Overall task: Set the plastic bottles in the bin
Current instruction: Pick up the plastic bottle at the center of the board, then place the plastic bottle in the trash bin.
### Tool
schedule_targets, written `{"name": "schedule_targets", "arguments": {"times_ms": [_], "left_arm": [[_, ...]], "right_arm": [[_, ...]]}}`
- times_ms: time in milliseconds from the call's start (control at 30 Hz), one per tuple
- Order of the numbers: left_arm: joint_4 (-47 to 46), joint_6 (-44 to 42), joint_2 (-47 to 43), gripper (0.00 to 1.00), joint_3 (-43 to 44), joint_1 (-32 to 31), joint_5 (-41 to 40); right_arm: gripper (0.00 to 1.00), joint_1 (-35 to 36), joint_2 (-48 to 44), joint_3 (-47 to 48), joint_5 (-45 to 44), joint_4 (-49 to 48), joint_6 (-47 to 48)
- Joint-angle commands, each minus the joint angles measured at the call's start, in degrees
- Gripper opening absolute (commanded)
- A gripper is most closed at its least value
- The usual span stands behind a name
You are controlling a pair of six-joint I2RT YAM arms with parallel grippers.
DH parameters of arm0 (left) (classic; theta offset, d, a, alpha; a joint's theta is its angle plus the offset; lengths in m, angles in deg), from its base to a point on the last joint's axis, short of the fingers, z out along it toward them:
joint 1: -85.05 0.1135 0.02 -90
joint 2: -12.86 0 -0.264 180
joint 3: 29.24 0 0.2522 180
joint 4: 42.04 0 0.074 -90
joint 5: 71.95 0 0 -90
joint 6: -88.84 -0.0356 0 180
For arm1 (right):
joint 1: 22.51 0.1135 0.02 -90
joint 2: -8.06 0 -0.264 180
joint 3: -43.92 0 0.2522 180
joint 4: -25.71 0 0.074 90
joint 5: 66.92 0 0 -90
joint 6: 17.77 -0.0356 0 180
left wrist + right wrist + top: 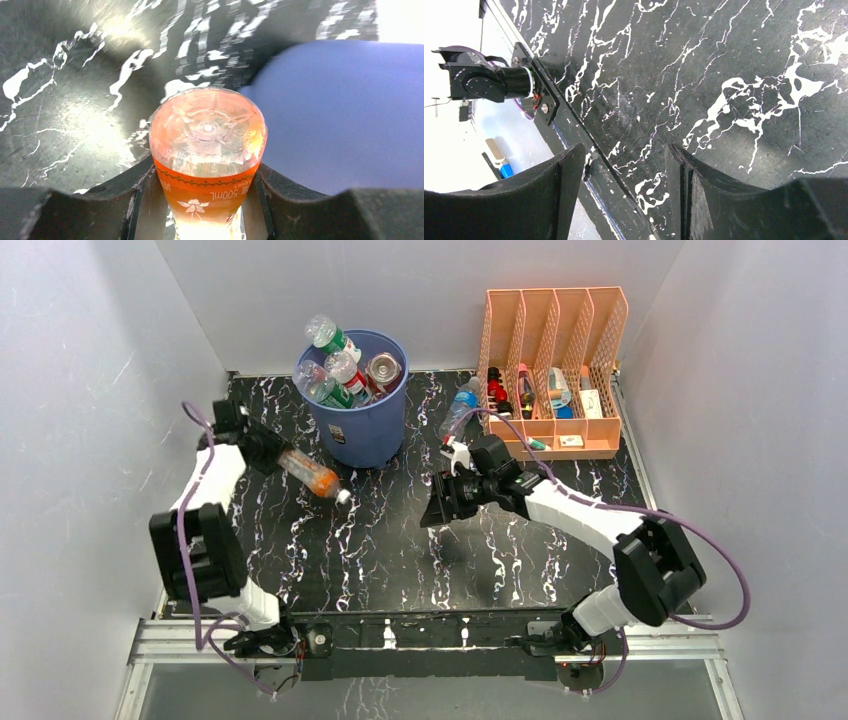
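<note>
Top external view: the blue bin (352,430) hides the lower halves of the plastic bottles (335,365) piled inside. The left gripper (272,454) clamps an orange bottle (312,478) just left of the bin. Left wrist view: only the bottle's base and label show; its cap is hidden. Right wrist view: the right gripper (624,195), half open, holds nothing above the marbled table (724,75).

The desk (400,550) is glossy black marble-look with white veins; the orange bottle (207,135) clear shiny plastic; the bin (365,425) smooth blue plastic.
</note>
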Motion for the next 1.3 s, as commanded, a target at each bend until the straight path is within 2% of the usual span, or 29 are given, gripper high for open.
{"name": "schedule_targets", "arguments": {"times_ms": [0,167,300,400,500,700,967,1267], "left_arm": [[8.14,-5.24,-13.34,0.39,11.20,0.31,0.20],[13.54,-4.53,-16.45,0.42,28.24,0.33,6.27],[12.30,-2.37,-14.92,0.44,40.02,0.31,10.41],[7.58,-0.11,-10.80,0.44,46.39,0.23,14.41],[-1.96,2.12,-7.06,0.44,50.14,-0.57,17.46],[-15.60,-0.46,-0.46,0.44,56.42,-6.18,15.83],[-16.91,-10.40,12.83,0.45,72.75,-14.73,10.43],[-25.26,-25.99,14.02,0.48,63.62,-18.76,5.73]], "right_arm": [[0.70,-0.12,-5.72,1.28,-0.38,2.50,0.27],[0.70,-0.18,-10.56,2.57,-1.64,6.80,0.01],[0.70,-0.19,-14.65,3.70,-2.78,9.91,-0.12],[0.70,-0.16,-16.75,4.25,-3.20,11.35,-0.69],[0.70,-0.18,-18.17,3.96,-3.13,11.90,-1.40],[0.70,-0.18,-19.23,2.06,-3.37,11.17,-2.74],[0.70,-0.06,-18.43,-0.11,-3.99,9.86,-3.46],[0.70,-0.12,-17.07,-0.36,-5.31,10.22,-2.21]]}}
